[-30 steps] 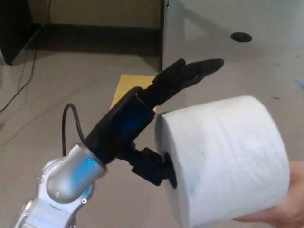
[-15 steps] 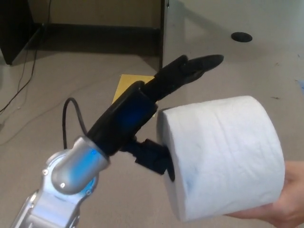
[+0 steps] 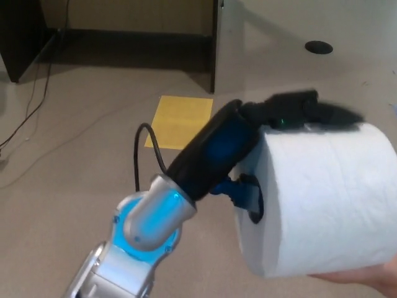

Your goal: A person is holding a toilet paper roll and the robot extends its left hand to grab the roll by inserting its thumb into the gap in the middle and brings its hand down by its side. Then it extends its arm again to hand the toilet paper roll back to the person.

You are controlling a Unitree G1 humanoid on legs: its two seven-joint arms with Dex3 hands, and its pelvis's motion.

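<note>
so the left robot hand (image 3: 263, 146) has its thumb stuck in the core of the toilet paper roll (image 3: 322, 198) and its fingers (image 3: 310, 112) lying over the top, gripping it. A person's hand (image 3: 366, 282) holds the roll from underneath at lower right, above the floor (image 3: 74, 124)

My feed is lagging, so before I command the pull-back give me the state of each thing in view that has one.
Left hand: thumb in the roll's core hole, fingers lying along the roll's top, shut on it.
Toilet paper roll: off the floor, core hole facing the robot, resting on the person's hand from below.
Person's hand: under the roll at the lower right, mostly out of frame.
Yellow sheet: flat on the floor.
Right hand: not in view.
</note>
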